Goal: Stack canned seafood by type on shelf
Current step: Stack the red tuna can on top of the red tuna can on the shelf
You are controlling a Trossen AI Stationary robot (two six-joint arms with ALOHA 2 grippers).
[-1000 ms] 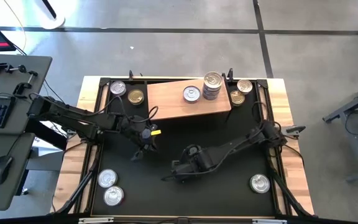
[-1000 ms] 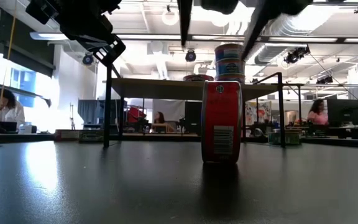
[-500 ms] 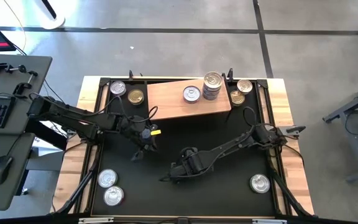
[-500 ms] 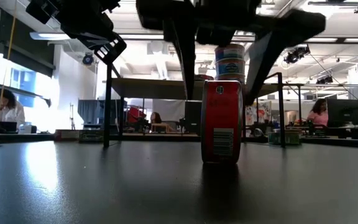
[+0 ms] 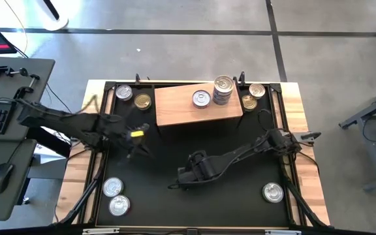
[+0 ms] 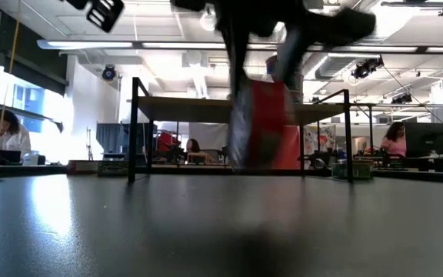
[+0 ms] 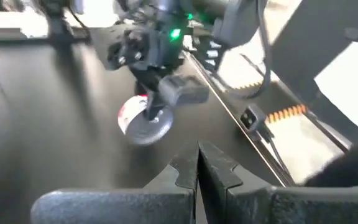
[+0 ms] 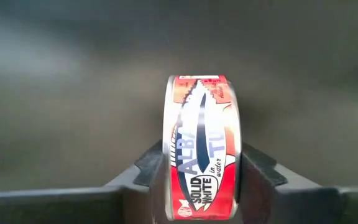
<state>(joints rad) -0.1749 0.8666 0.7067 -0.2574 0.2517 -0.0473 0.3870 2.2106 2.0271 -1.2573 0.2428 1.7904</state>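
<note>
A red-labelled tin of canned seafood [image 8: 201,149] stands on edge between the fingers of my right gripper [image 8: 204,167], which is shut on it over the middle of the black mat [image 5: 181,179]. The low view shows this red tin [image 6: 264,127] blurred. My left gripper [image 7: 197,167] is shut and holds nothing, raised over the mat's left part [image 5: 136,145]. The shelf [image 5: 178,108] stands at the far side on thin black legs. It carries one single tin [image 5: 201,99] and a stack of tins [image 5: 222,91]. My right gripper pinches the red tin by its two flat faces, one finger [image 8: 151,165] on one silver face and the other finger [image 8: 257,167] on the opposite face. The fingers come steeply from above. The tin stands on edge, label outward; I cannot tell if its rim touches the mat.
Two tins [image 5: 124,92] [image 5: 143,102] lie on the mat left of the shelf and two [image 5: 257,90] [image 5: 249,102] right of it. Two more tins [image 5: 113,187] [image 5: 119,205] lie near the front left corner, one [image 5: 273,192] near the front right.
My right gripper has come down over the red tin standing on its rim and shut on its flat faces. The tin now shows blurred and a little higher in the low view. My left gripper has drawn back toward the table's left edge and risen.
</note>
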